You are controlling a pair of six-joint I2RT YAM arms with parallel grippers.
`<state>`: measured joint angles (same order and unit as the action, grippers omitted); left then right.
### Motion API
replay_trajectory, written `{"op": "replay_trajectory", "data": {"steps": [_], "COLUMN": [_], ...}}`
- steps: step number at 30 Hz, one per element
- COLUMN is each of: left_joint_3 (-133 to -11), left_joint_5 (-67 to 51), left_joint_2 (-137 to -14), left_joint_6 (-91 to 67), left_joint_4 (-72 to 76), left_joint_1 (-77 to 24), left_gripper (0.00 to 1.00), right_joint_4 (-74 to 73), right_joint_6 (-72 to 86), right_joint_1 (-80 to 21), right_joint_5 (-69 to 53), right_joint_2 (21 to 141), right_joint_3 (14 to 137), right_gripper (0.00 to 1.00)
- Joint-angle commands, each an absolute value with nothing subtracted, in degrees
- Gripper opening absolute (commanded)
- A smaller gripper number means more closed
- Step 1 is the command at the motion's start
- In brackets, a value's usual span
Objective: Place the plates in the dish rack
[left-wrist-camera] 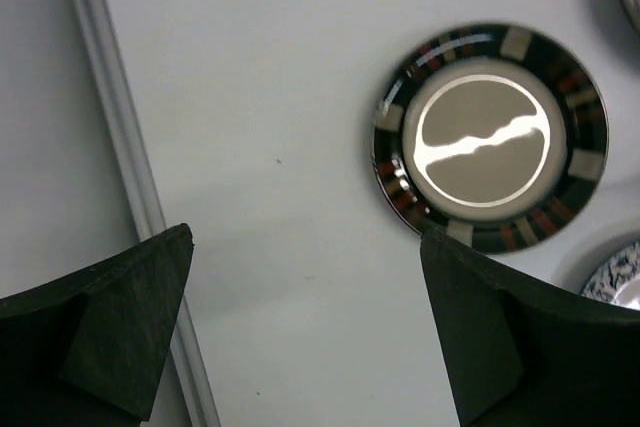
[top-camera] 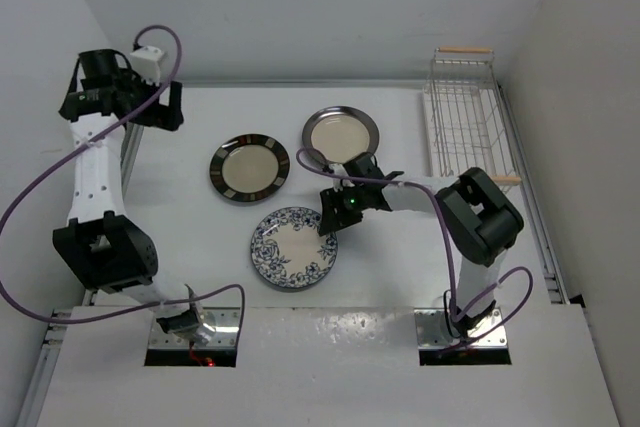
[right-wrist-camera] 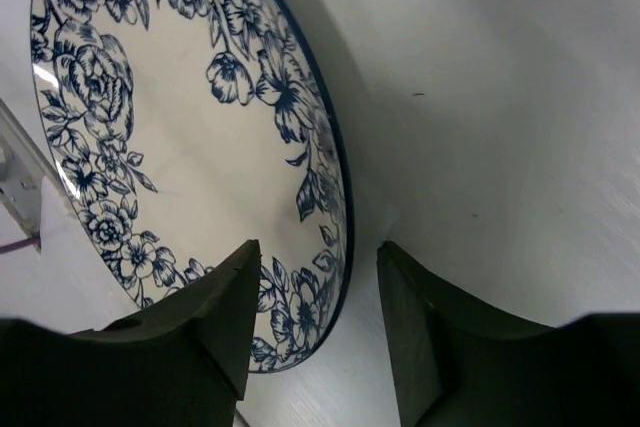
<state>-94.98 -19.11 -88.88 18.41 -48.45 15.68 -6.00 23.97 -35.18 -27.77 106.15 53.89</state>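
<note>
The blue floral plate lies flat on the table at front centre. My right gripper is open and low at its right edge; in the right wrist view one finger is over the plate's rim and the other is outside it over the table. The striped-rim plate and the plain dark-rimmed plate lie behind it. The wire dish rack stands at the back right, with no plates in it. My left gripper is open and empty, high at the far left; its view shows the striped-rim plate.
A metal rail runs along the table's left edge under my left gripper. White walls close in the table at the back and both sides. The rack's wooden handle bars are at its far and near ends.
</note>
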Motion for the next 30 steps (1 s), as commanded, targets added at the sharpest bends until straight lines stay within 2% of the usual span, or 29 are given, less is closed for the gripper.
{"op": "replay_trajectory", "data": {"steps": [1,5,6,9,13,18,24,25,29,30], "left_joint_3": [-98.61,-94.58,-92.83,-90.62,-86.94,-85.78,-87.63,-87.63,-87.63,-87.63], "left_joint_5": [-24.15,-30.23,-30.23,-28.05,-22.68,-20.57,-20.57,-20.57,-21.09,-21.70], "left_joint_2": [-89.82,-90.35,-90.35,-90.35,-90.88,-90.35,-90.88,-91.40,-91.93,-91.93], "left_joint_6": [16.26,16.96,16.96,14.86,12.75,12.74,12.22,12.22,12.22,12.22], "left_joint_4": [-47.64,-47.64,-47.64,-47.11,-46.05,-45.44,-45.44,-45.44,-45.44,-45.44], "left_joint_1": [19.33,19.34,19.34,18.81,17.93,17.93,17.93,17.93,17.93,17.93], "left_gripper": [1.00,1.00,1.00,0.94,0.90,0.90,0.90,0.90,0.89,0.89], "right_joint_4": [-0.44,1.91,3.06,1.94,0.35,-13.78,-26.85,-27.85,-33.29,-34.53], "right_joint_6": [25.22,25.75,25.49,25.40,24.44,20.67,18.02,17.93,13.99,11.97], "right_joint_1": [-36.12,-36.48,-36.47,-35.07,-32.61,-29.37,-19.97,-15.25,-6.60,-3.11], "right_joint_5": [-31.90,-33.13,-33.48,-34.01,-33.92,-32.61,-22.87,-21.89,-13.56,-5.62], "right_joint_2": [108.88,111.27,111.44,110.83,103.48,88.98,79.20,78.49,75.59,75.06], "right_joint_3": [52.56,52.21,51.95,52.82,54.57,66.87,81.87,83.04,89.11,91.30], "right_gripper": [0.48,0.32,0.21,0.00,0.00,0.00,0.00,0.00,0.00,0.00]}}
